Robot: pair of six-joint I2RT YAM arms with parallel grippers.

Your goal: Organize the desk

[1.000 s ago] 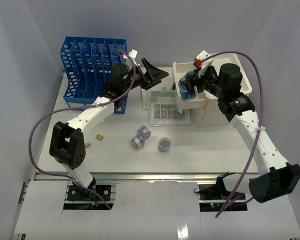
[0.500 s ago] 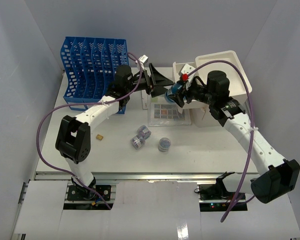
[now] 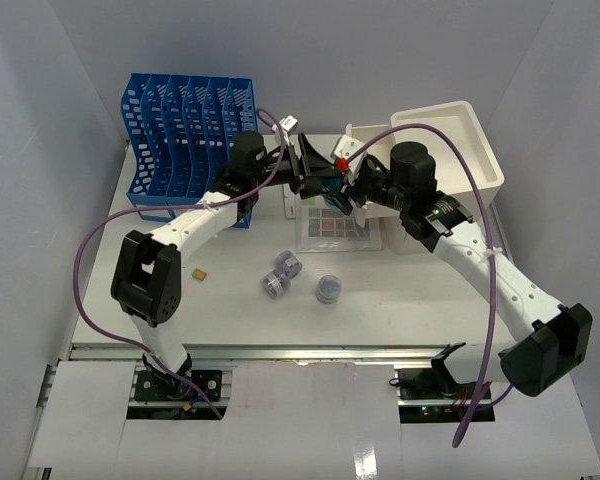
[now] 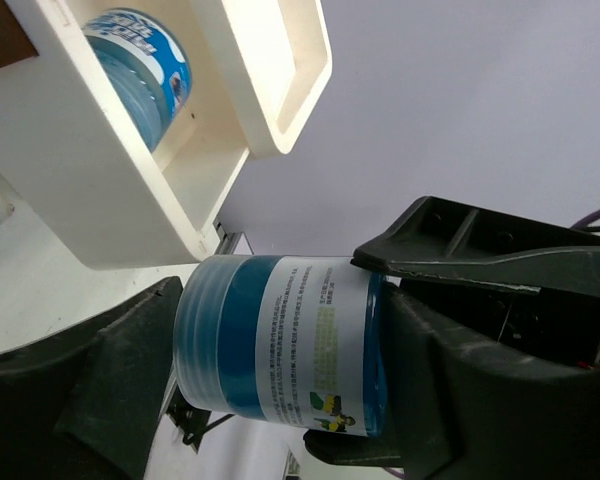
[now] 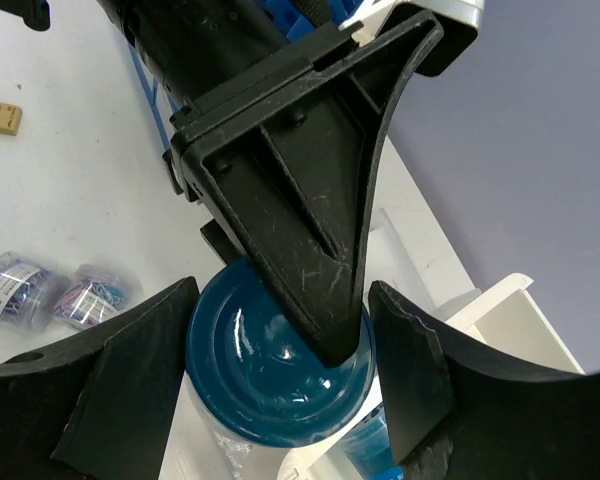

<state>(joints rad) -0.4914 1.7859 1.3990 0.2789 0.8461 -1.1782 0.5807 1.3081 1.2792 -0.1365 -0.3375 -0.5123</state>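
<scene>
A blue jar with a white label and a dark blue lid hangs in the air above the back of the white desk. My right gripper is shut on its sides, and in the right wrist view its fingers flank the lid. My left gripper reaches in from the left. In the left wrist view the jar lies between its fingers, which touch the jar's base and lid. One left finger lies across the lid.
A cream drawer cabinet stands at the back right, its open drawer holding a blue-labelled bottle. A blue file rack stands back left. A clear box, several clip tubs and a tan cube lie mid-desk.
My right gripper carried the blue jar left, out of the drawer. My left gripper moved toward the front to meet it, and its fingers now sit against the jar's ends.
</scene>
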